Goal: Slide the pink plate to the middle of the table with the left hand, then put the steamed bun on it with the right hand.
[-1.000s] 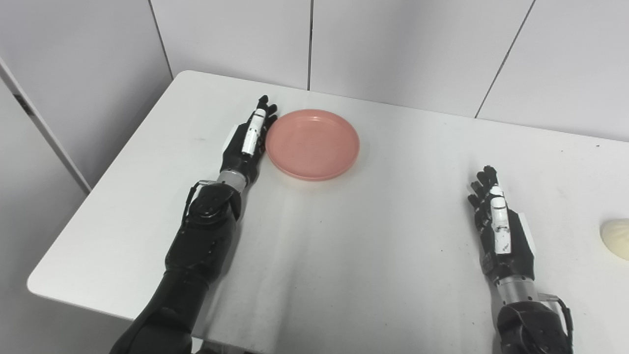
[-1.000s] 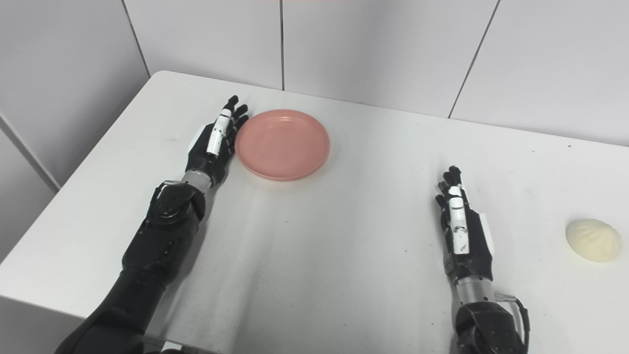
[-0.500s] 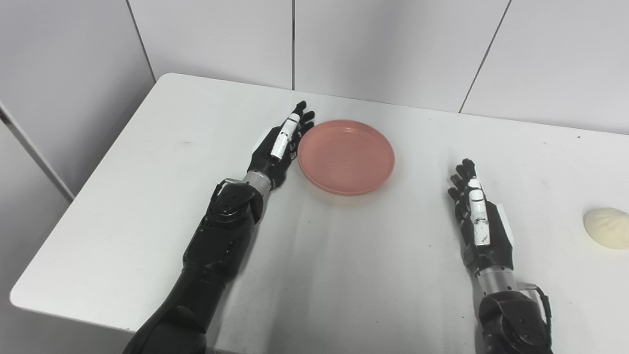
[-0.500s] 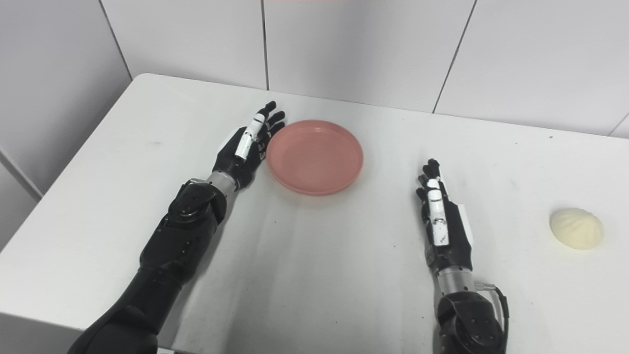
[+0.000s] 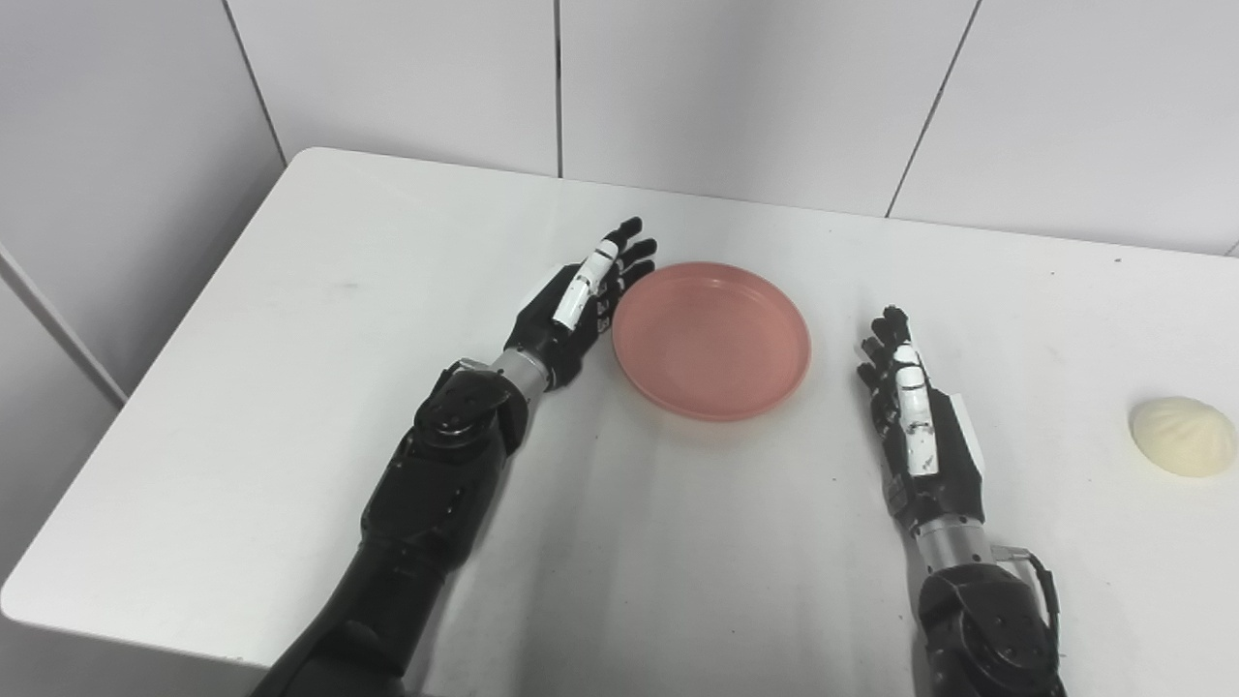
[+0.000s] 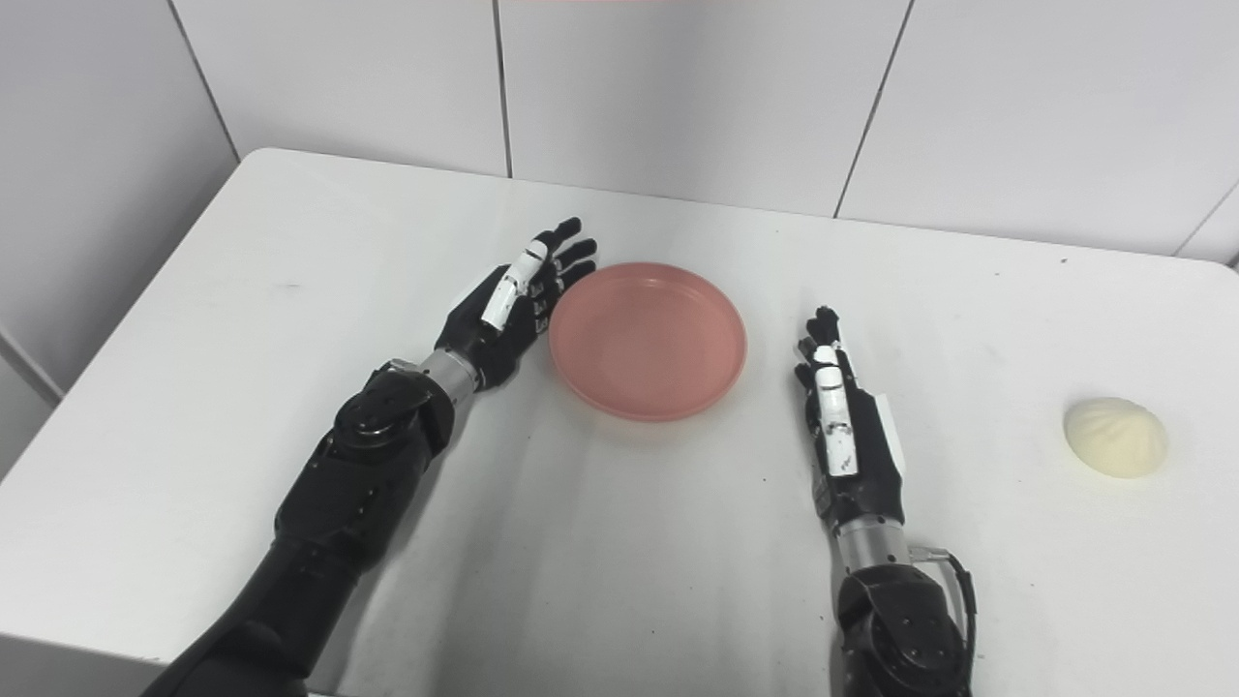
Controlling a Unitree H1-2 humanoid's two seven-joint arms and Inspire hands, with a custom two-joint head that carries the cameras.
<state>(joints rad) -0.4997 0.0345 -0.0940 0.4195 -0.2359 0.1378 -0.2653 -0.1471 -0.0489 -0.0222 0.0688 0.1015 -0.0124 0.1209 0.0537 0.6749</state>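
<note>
The pink plate (image 5: 713,351) lies empty near the middle of the white table (image 5: 290,319). My left hand (image 5: 581,300) is open, fingers straight, its edge against the plate's left rim. My right hand (image 5: 915,431) is open and empty, resting on the table just right of the plate, a small gap from its rim. The pale steamed bun (image 5: 1183,436) sits far to the right near the table's right side; it also shows in the right eye view (image 6: 1115,437).
Grey wall panels stand behind the table's far edge. The table's left edge and front left corner are in view.
My left hand has pushed the plate to the right and a little nearer, toward the table's middle. The camera has also shifted right. The right hand and the bun have stayed in place.
</note>
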